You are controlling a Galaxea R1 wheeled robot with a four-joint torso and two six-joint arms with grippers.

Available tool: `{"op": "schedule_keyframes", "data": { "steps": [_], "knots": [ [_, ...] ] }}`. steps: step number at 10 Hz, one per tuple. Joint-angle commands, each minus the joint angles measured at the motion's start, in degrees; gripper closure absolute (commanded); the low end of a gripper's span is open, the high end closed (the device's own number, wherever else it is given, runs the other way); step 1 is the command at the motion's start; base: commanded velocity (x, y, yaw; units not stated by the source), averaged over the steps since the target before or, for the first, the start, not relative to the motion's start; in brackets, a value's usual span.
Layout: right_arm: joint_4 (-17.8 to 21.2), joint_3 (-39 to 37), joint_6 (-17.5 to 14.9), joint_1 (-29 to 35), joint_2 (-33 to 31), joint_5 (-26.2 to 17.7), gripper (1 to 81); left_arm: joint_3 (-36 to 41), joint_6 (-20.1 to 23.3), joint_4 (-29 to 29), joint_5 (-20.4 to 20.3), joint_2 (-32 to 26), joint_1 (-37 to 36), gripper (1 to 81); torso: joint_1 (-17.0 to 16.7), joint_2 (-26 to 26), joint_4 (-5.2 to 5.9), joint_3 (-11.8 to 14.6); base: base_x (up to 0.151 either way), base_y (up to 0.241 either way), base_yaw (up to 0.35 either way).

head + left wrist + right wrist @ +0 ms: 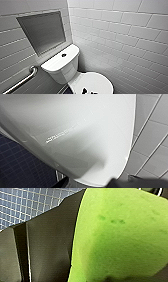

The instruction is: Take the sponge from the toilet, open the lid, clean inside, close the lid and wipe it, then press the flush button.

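The white toilet (pixel 63 67) stands in the corner, with the round dark flush button (pixel 64 55) in the middle of its flat tank top. Its oval lid (pixel 96 82) lies shut over the bowl. Small dark gripper tips (pixel 85 90) poke over the lid's near edge. In the left wrist view my left gripper (pixel 92 184) hangs open close over the glossy white lid (pixel 82 139), its dark fingertips (pixel 61 183) wide apart and empty. The bright green sponge (pixel 120 238) looms large in the right wrist view, pressed against a dark finger (pixel 50 245) of my right gripper (pixel 75 248).
A framed grey wall panel (pixel 43 31) sits above the tank. A metal grab bar (pixel 22 81) runs along the left wall. White tiled walls (pixel 120 37) close in on both sides of the toilet. Dark small-tiled floor (pixel 20 166) lies beside the bowl.
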Motion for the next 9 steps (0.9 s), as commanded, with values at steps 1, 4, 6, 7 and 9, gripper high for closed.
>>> {"op": "schedule_keyframes", "data": {
  "steps": [1, 4, 6, 7, 9],
  "knots": [
    [-0.77, 0.54, -0.03, 0.34, 0.16, -3.71, 81.1, 1.26, 2.13, 1.26, -10.59, -3.72, -10.63, 1.0, 0.0, 0.0, 0.0, 1.92, 0.0, 0.0, 0.0],
    [-0.86, 0.54, -0.12, 0.34, 0.16, -3.71, 81.1, 2.85, 2.13, 1.26, -13.05, -6.0, -11.42, 1.0, 0.0, 0.0, 0.0, 4.88, 0.0, 0.0, 0.0],
    [-0.86, 0.62, -0.12, 0.52, 0.16, -3.79, 81.1, 2.93, 2.13, 1.26, -14.01, -6.53, -11.51, 1.0, 0.0, -0.05, 0.0, 3.6, 0.0, 0.0, 0.0],
    [-0.86, 0.62, -0.12, 0.52, 0.16, -4.06, 81.1, 2.93, 2.13, 1.26, -15.15, -6.8, -11.59, 1.0, 0.0, -0.05, 0.0, 4.02, 0.0, 0.0, 0.0],
    [-0.86, 0.54, -0.12, 0.52, 0.25, -4.06, 81.1, 2.76, 0.47, 1.26, -16.83, -7.67, -11.69, 1.0, 0.0, -0.05, 0.0, 4.02, 0.0, 0.0, 0.0]
  ]
}}
